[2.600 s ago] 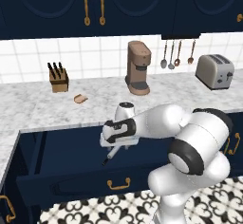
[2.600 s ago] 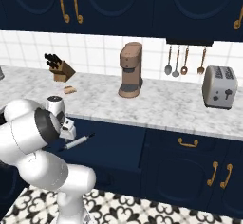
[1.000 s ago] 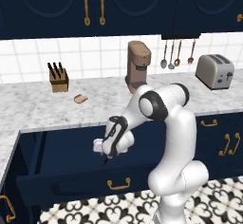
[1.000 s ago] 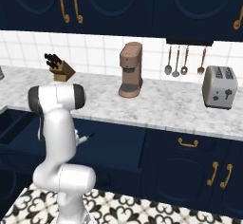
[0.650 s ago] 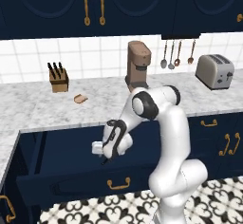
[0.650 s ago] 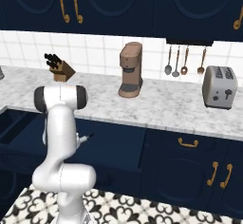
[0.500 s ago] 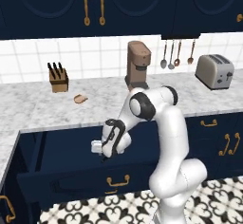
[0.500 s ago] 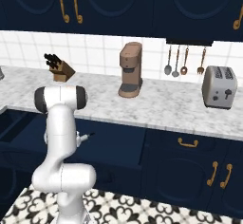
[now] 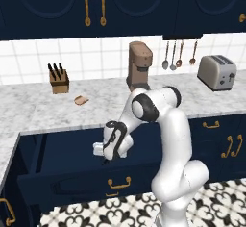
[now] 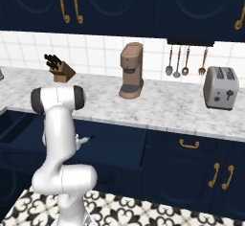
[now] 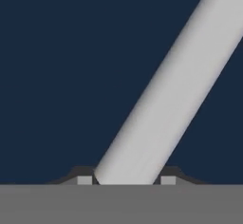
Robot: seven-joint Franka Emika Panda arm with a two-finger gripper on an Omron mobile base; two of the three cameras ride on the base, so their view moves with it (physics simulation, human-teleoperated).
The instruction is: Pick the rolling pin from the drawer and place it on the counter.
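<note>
The navy drawer (image 9: 72, 185) stands pulled out under the marble counter (image 9: 29, 110). The arm reaches down into it, and my gripper (image 9: 102, 156) sits low inside, above the drawer floor. In the hand view the rolling pin (image 11: 161, 104) runs as a white bar slanting from bottom centre to top right. My gripper (image 11: 126, 179) has a fingertip on each side of it, but it is not yet shut on the pin. From the right base view the rolling pin (image 10: 82, 140) pokes out beside the arm inside the drawer (image 10: 115, 143), black end up and to the right.
On the counter (image 10: 167, 105) stand a knife block (image 9: 58, 79), a brown coffee machine (image 9: 139, 67) and a toaster (image 9: 217, 72), with a small brown item (image 9: 80, 99) near the block. Utensils (image 10: 184, 61) hang on the tiled wall. Bare marble lies left and right of the coffee machine.
Since 2.6 s ago the arm has unfolded and lowered the hand into the drawer. Over the last second the hand edged slightly left and settled; the pin has stayed in place.
</note>
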